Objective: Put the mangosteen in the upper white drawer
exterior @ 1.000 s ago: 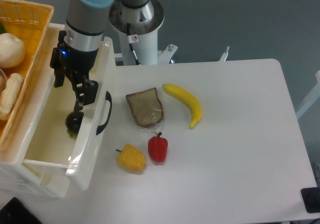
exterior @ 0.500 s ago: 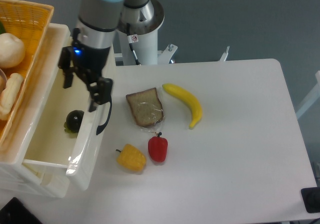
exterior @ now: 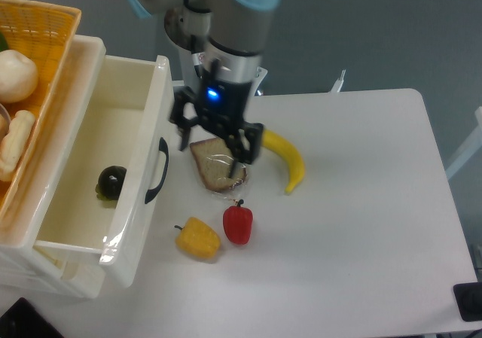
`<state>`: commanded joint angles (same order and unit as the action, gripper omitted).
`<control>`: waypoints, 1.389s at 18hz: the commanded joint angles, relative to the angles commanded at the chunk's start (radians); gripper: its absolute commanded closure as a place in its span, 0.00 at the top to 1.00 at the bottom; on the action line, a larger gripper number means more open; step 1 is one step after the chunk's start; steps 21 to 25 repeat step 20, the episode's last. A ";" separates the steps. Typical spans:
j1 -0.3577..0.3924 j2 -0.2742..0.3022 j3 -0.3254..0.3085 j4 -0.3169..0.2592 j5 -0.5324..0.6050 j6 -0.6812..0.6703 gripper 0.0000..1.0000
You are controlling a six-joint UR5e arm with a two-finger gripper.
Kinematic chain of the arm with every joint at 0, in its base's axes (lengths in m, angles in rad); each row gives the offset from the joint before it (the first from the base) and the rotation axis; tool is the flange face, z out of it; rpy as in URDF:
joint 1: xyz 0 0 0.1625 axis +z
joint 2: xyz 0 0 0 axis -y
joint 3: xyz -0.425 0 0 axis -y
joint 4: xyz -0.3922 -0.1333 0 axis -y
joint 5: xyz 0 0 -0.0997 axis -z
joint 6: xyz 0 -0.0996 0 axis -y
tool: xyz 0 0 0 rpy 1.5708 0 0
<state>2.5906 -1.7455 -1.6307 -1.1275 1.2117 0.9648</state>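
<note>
Gripper (exterior: 213, 151): fingers spread, holding nothing; hangs over the bread slice near the table's back-left area, well apart from the drawer.

Table (exterior: 361, 225): white top, rounded corners; grey floor and a grey wall behind, with the arm's white pedestal (exterior: 209, 52) at the back edge.

Upper white drawer (exterior: 83, 180): pulled open at the left edge, black curved handle facing the table.

Orange wicker basket (exterior: 41, 29): above the drawer at the far left, holding pale items.

Banana (exterior: 282, 157): just right of the bread.

Bread slice (exterior: 218, 163): in clear wrap, partly under the gripper.

Yellow pepper (exterior: 198, 238) and red pepper (exterior: 238, 223): side by side near the front-left, beside the drawer front.

Mangosteen (exterior: 111, 181): resting on the drawer floor, close behind the front panel, free of the gripper.

Step in hand, by judgement: placement looks complete and the arm is clear of the drawer. The next move calls for little beyond retreating without brushing the bread or banana.
</note>
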 joint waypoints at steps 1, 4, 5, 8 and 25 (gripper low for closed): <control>0.019 -0.031 0.011 0.000 0.021 0.008 1.00; 0.043 -0.097 0.029 0.006 0.139 0.011 1.00; 0.043 -0.123 0.040 0.006 0.181 0.011 1.00; 0.045 -0.199 0.078 0.014 0.245 0.011 1.00; 0.098 -0.313 0.130 0.025 0.287 0.459 1.00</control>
